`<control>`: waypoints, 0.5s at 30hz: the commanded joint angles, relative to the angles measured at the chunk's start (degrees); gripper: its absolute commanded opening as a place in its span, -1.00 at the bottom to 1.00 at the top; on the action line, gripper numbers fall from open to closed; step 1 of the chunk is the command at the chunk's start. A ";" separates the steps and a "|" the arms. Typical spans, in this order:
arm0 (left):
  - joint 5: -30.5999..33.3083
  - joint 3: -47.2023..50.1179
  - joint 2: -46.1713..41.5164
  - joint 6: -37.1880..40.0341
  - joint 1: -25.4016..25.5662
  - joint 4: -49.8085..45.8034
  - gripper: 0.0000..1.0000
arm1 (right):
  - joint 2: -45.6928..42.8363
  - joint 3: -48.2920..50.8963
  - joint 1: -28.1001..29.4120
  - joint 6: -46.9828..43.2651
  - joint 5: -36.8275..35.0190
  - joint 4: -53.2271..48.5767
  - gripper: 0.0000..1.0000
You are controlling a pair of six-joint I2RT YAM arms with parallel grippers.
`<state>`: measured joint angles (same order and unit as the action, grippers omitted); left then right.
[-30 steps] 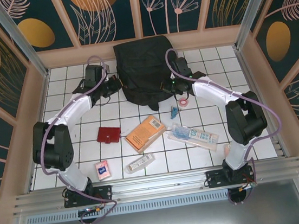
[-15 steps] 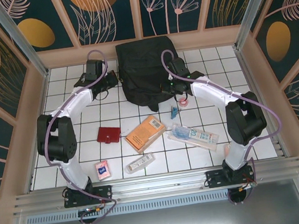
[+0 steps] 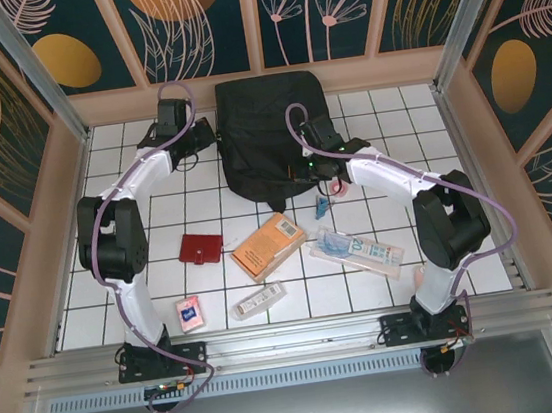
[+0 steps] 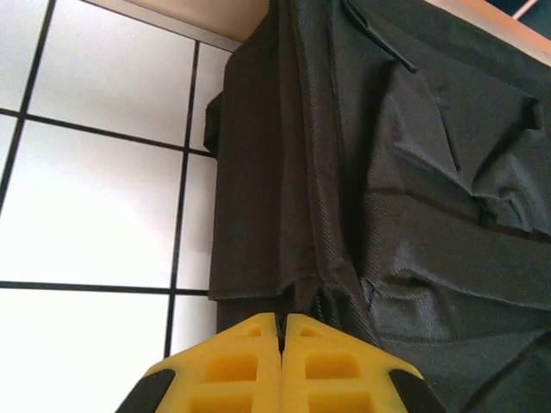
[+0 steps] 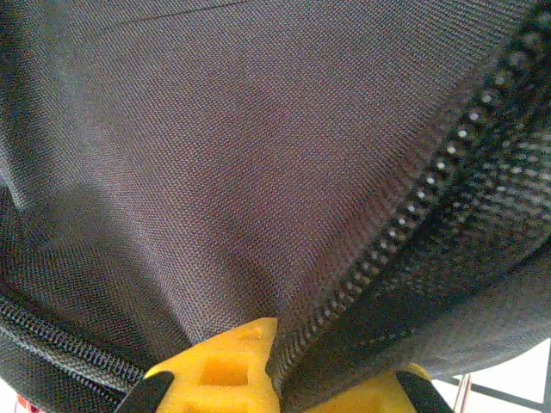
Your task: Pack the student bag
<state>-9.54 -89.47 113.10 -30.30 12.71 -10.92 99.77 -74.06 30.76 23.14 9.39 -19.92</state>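
Right tool [image 5: 280,379] tips behind bag [image 5: 241,155] fabric

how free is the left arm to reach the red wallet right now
Probably yes, once it lets go: the left arm has its jaws shut on the student bag's left edge. The red wallet lies on open tiles near that arm, nothing over it.

Student bag [image 3: 269,132] blocks back ctr; R tiles [image 3: 401,116] free; orange box [image 3: 268,246], prob book, mid.

My left gripper [image 4: 281,323] has moved back to the student bag's [image 3: 265,117] left edge. My right gripper [image 5: 310,366] has slid leftward onto it. The bag now sits in about the same place.
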 commanded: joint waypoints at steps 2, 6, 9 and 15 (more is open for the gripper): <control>2.48 1.79 -2.68 -1.57 -1.69 3.12 -1.00 | -2.65 1.55 0.26 -2.26 -1.42 -1.10 -1.00; 3.34 10.24 -9.76 -3.62 -1.64 7.12 -1.00 | -1.80 0.63 -0.48 -1.87 -2.36 -0.39 -0.80; 3.99 15.98 -14.45 -4.56 -1.65 9.18 -1.00 | -0.04 -1.65 -1.12 -1.86 -3.23 -0.31 -0.61; 3.23 24.64 -23.32 -6.12 -1.68 11.79 -1.00 | 4.93 -7.96 -2.79 -2.43 -4.01 0.32 -0.41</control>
<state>-7.38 -66.83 93.45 -34.79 11.88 -4.03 102.41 -78.02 29.10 22.28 7.55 -20.49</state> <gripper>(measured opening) 0.059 0.296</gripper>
